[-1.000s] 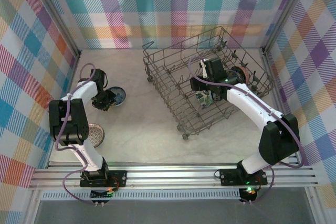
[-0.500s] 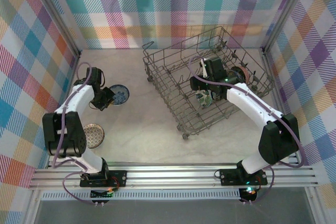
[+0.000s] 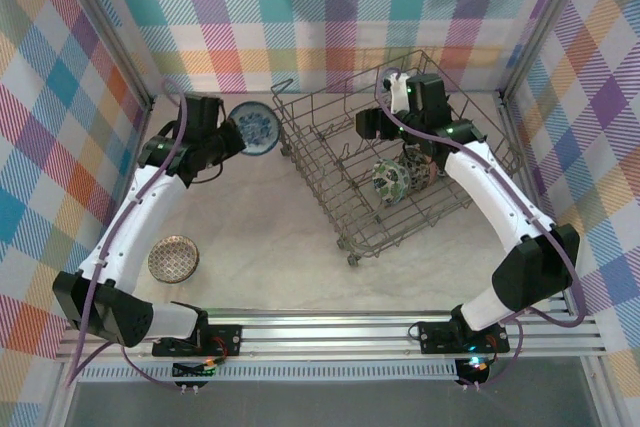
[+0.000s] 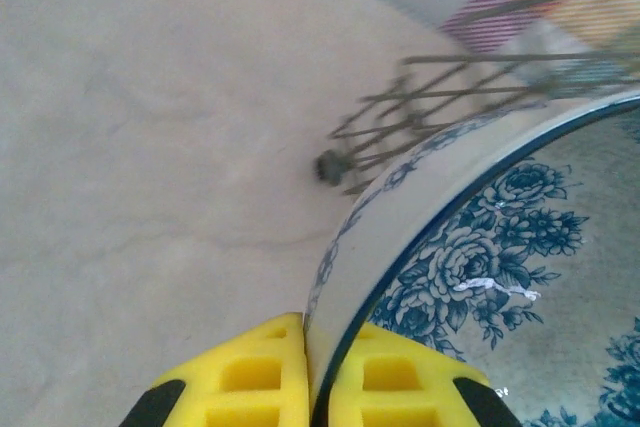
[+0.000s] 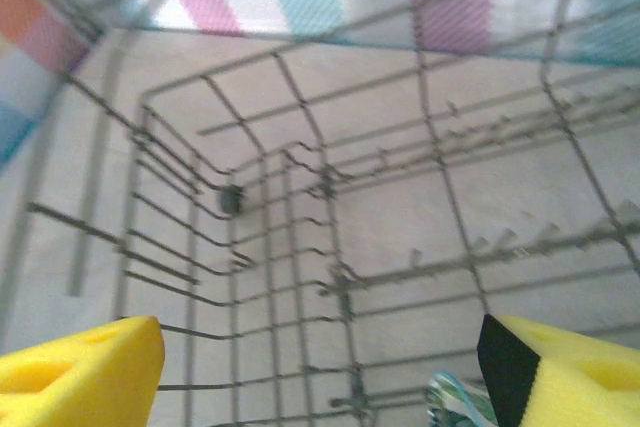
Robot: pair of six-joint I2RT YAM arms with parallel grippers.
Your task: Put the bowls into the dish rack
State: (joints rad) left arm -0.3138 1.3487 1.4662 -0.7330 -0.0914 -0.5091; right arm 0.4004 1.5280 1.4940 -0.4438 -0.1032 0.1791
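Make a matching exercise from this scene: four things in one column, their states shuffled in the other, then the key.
Things
1. blue bowl
2. tan bowl
3. green bowl
4. right fingers

States
A. open, over the rack
B. lying on the table
C. clamped in the left fingers, off the table
D. inside the rack

Pairs: 1-C, 2-B, 3-D, 4-A

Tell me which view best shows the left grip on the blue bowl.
Left wrist: the bowl has its rim pinched between the left gripper's yellow pads, and its floral inside is clear. Top external shows the bowl small, held up beside the rack's left corner.
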